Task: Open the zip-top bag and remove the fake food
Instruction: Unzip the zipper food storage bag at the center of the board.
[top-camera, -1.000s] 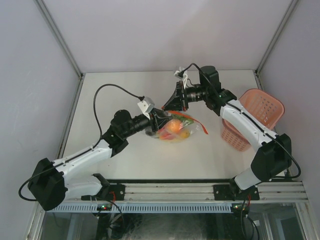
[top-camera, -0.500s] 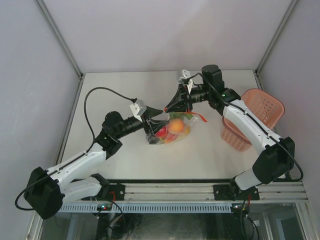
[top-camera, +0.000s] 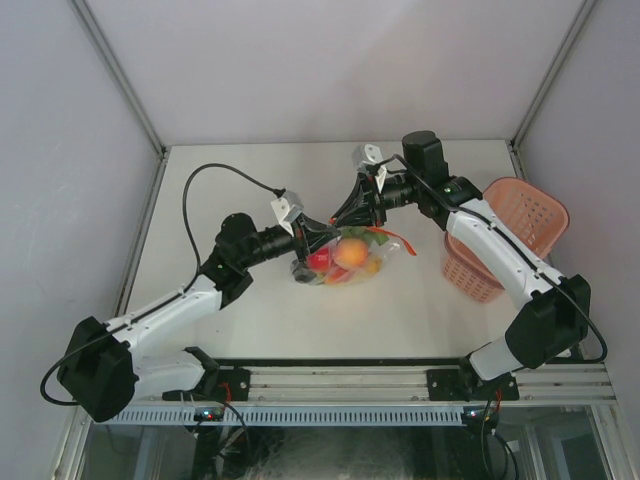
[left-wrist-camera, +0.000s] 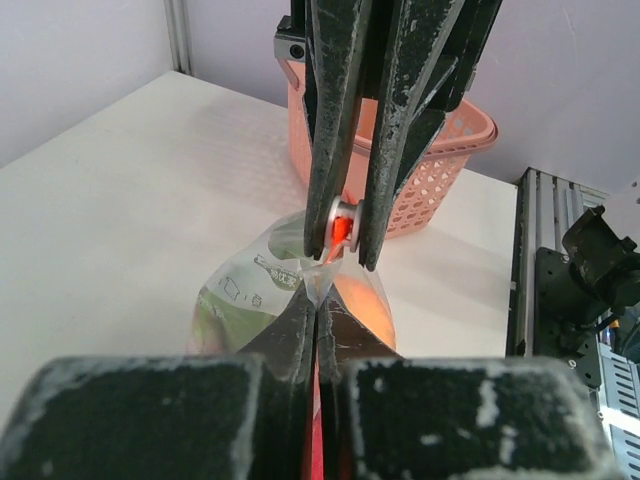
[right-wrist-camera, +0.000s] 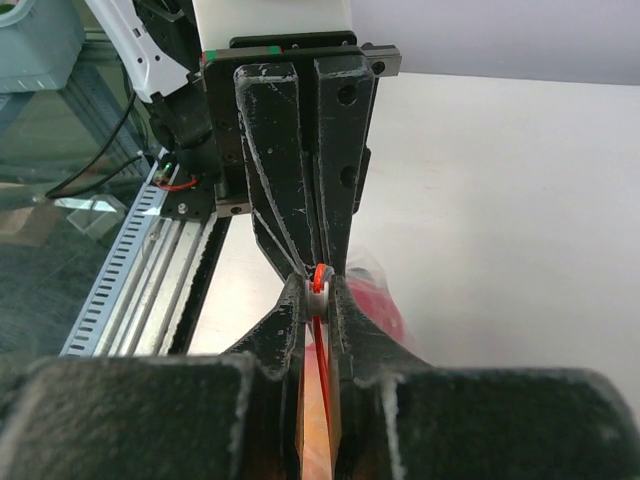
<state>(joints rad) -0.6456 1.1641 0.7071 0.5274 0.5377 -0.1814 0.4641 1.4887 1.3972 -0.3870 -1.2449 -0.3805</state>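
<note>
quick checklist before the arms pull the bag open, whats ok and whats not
1. Left gripper shut on the zip-top bag edge: ok.
2. Right gripper shut on the bag's red-and-white zipper slider: ok.
3. Bag mouth open: cannot tell, the fingers hide it.
4. Fake food all inside the bag: ok.
5. Pink basket apart from the bag, off to the right: ok.

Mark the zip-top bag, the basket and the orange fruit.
zip-top bag (left-wrist-camera: 240, 295), left wrist view, clear side wall.
basket (top-camera: 466, 274), top view, lattice side wall.
orange fruit (top-camera: 350, 252), top view, its middle, inside the bag.
</note>
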